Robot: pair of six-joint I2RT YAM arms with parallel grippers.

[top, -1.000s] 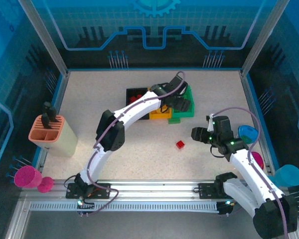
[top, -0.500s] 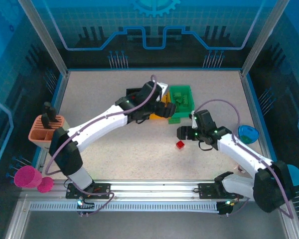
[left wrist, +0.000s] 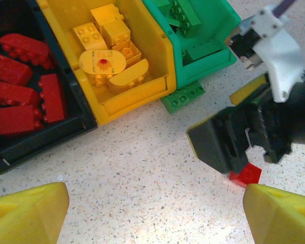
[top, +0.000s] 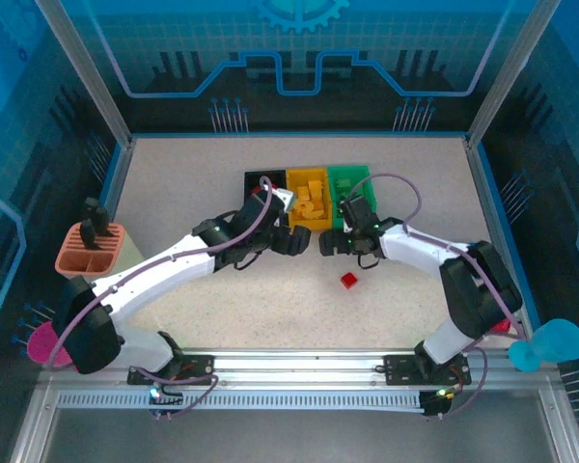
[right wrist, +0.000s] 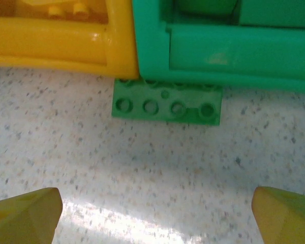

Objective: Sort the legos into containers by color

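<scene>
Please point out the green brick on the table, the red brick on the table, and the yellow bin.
green brick (right wrist: 166, 105): right wrist view, middle of its face.
red brick (top: 348, 280): top view, its top.
yellow bin (left wrist: 134, 97): left wrist view, front wall.

Left arm (top: 154, 280): white moulded link shells, black joint housings. Right arm (top: 420, 253): same build and finish. Thin lavender cables (top: 398, 177) loop clear of the links on both. Bases (top: 169, 367) are black blocks, with a green light lit near each. Left gripper (left wrist: 152, 213) and right gripper (right wrist: 152, 216) carry yellow, wedge-shaped fingertips (left wrist: 25, 211) on black bodies.
</scene>
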